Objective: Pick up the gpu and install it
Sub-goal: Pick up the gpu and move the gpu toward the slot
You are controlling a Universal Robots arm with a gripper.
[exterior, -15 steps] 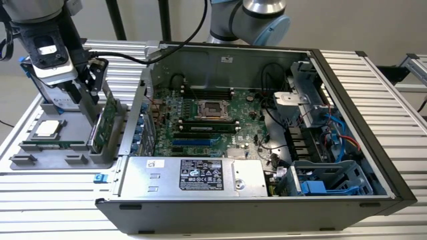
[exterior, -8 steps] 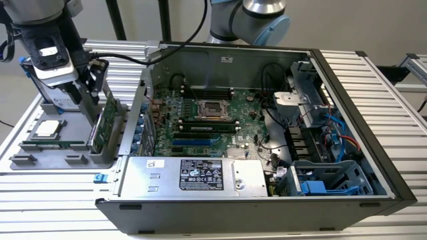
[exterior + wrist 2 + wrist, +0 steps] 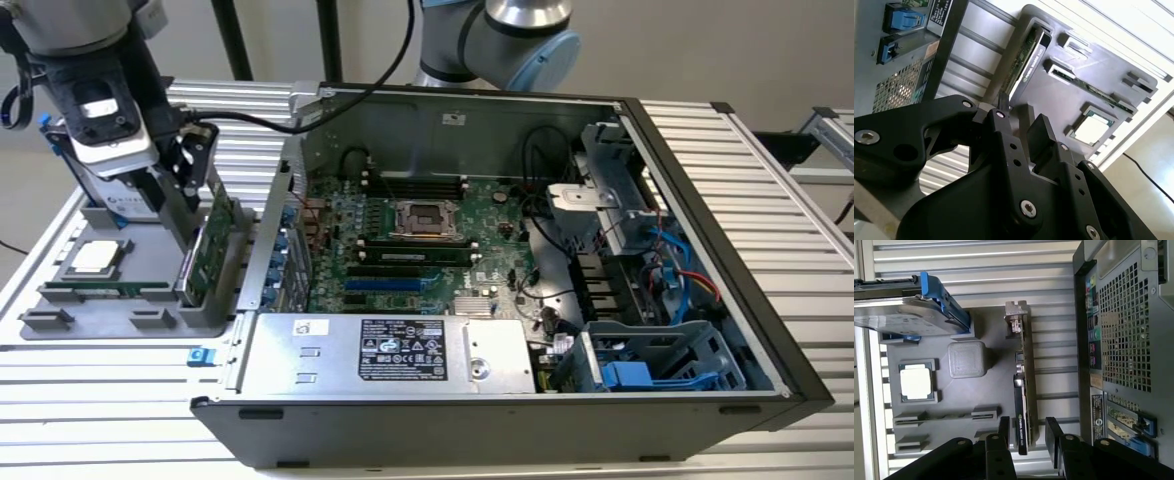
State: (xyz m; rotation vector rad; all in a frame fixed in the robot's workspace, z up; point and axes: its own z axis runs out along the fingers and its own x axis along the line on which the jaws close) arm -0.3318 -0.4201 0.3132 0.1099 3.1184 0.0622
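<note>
The gpu (image 3: pixel 208 252) stands on its long edge in a slot of the grey parts tray (image 3: pixel 83 322), at the exterior view's left, beside the open computer case (image 3: pixel 534 410). Its green board faces outward there. In the first wrist view the gpu (image 3: pixel 1024 390) shows edge-on, with its silver end bracket (image 3: pixel 1016 320) at the far end. My gripper (image 3: pixel 188 188) hangs just above the card's upper end. The gripper (image 3: pixel 1028 434) is open, one finger on each side of the card with a little gap to it. In the second wrist view the gripper (image 3: pixel 1020 119) sits over the gpu (image 3: pixel 1026 55).
The tray also carries a silver hard drive in a blue frame (image 3: pixel 904 315), a processor chip (image 3: pixel 916 381), a thin memory stick (image 3: pixel 946 415) and a grey block (image 3: pixel 967 359). Inside the case lie the motherboard (image 3: pixel 400 250), its blue card slots (image 3: pixel 387 285) and the power supply (image 3: pixel 387 350).
</note>
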